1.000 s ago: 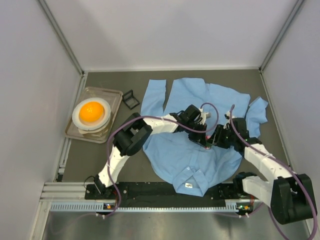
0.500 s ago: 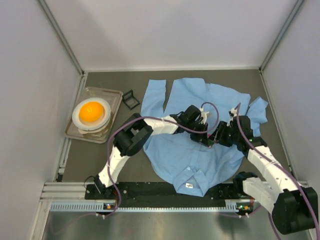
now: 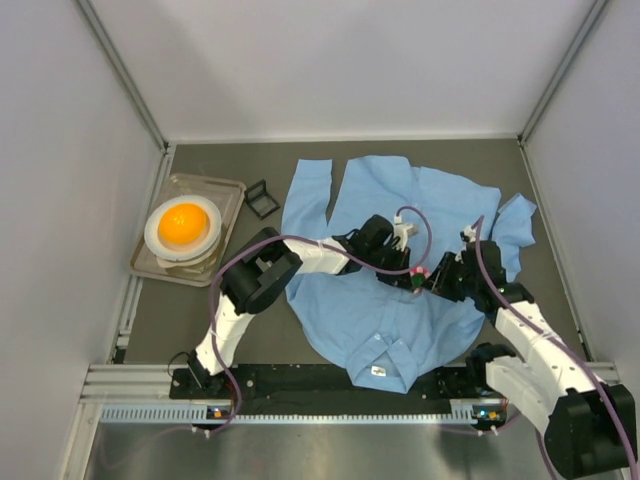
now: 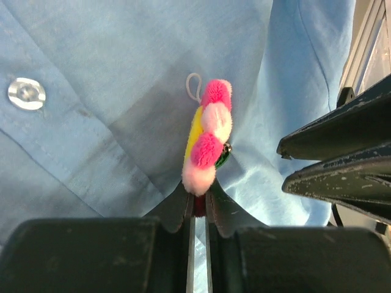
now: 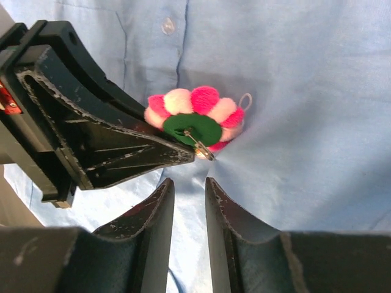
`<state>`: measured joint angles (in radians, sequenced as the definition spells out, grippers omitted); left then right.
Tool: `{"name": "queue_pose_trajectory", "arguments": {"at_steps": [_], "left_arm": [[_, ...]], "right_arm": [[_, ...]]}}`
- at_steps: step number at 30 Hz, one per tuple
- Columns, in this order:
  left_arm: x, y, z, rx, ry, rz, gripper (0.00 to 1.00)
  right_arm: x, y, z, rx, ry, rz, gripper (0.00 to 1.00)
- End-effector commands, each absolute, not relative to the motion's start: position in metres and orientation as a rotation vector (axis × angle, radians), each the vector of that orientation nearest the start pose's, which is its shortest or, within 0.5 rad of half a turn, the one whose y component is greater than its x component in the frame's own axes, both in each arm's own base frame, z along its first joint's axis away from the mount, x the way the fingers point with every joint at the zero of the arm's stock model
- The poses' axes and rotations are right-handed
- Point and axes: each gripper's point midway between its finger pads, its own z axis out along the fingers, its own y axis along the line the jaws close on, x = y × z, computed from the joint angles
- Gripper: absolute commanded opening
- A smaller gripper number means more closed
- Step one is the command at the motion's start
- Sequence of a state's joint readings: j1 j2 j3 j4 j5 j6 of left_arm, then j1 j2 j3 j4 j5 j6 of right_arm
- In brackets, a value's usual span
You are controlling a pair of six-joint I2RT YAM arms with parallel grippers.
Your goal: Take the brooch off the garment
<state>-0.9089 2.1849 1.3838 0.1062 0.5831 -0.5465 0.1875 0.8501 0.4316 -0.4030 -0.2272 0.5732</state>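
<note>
The garment (image 3: 400,200), a light blue shirt, lies spread on the table, collar toward the arms. The brooch (image 3: 421,271), a pink and pale flower with a green back, stands lifted off the cloth (image 4: 110,73). My left gripper (image 4: 200,198) is shut on the brooch (image 4: 208,137), pinching its lowest petal. In the right wrist view the brooch (image 5: 194,119) shows its green back and metal pin, which is free of the shirt (image 5: 305,91). My right gripper (image 5: 188,183) sits just below the pin, jaws a narrow gap apart with nothing between them.
A clear tray (image 3: 232,190) at the left holds white bowls with an orange ball (image 3: 183,225). A small black stand (image 3: 262,198) sits beside the tray. Grey walls close in the table on three sides.
My right gripper has narrowed its jaws and shifted toward the brooch. The left gripper keeps its hold and has drawn slightly left and nearer.
</note>
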Motion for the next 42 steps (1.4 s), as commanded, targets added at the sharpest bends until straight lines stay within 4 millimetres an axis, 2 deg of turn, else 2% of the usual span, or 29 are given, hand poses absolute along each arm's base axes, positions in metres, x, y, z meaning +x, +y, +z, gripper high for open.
{"name": "queue_pose_trajectory", "arguments": {"at_steps": [1, 12, 22, 35, 42], "left_arm": [[0.248, -0.502, 0.076, 0.863, 2.156, -1.38, 0.0], [0.246, -0.502, 0.074, 0.86, 2.159, -1.404, 0.0], [0.238, -0.505, 0.079, 0.864, 2.172, -1.48, 0.0], [0.234, -0.508, 0.068, 0.872, 2.229, -1.513, 0.0], [0.232, -0.509, 0.069, 0.867, 2.236, -1.542, 0.0]], "right_arm": [[0.236, 0.111, 0.084, 0.251, 2.323, 0.664, 0.28], [0.252, 0.111, 0.08, 0.249, 2.352, 0.631, 0.27], [0.251, 0.11, 0.073, 0.231, 2.351, 0.621, 0.17], [0.246, 0.103, 0.059, 0.274, 2.41, 0.568, 0.22], [0.247, 0.107, 0.059, 0.263, 2.406, 0.597, 0.15]]}}
